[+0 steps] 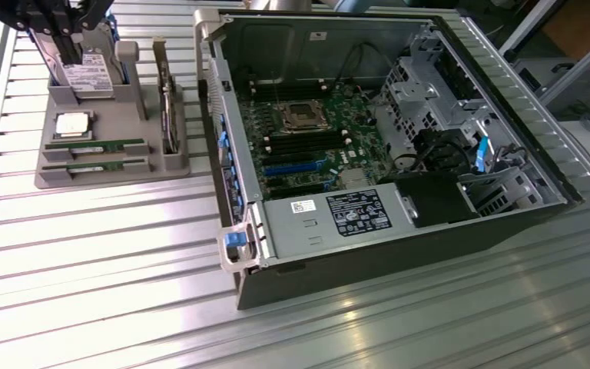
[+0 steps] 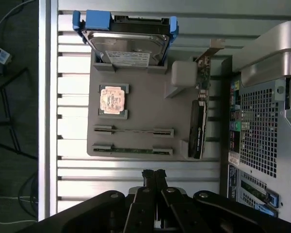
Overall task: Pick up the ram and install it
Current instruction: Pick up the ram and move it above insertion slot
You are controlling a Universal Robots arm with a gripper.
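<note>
While both ram sticks (image 1: 95, 144) lie slotted in the tray (image 1: 111, 178), the gripper (image 2: 154, 173) hovers over its near end, fingers pressed together and empty; picking calls for spreading them over one stick.

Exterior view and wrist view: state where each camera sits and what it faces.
Exterior view: high, off the arm, looking down obliquely at the open computer case and grey tray; the gripper shows by the hard drive.
Wrist view: on the wrist, looking straight down at the tray; the gripper's closed fingers show.
Shared: tray, both ram sticks, hard drive.
</note>
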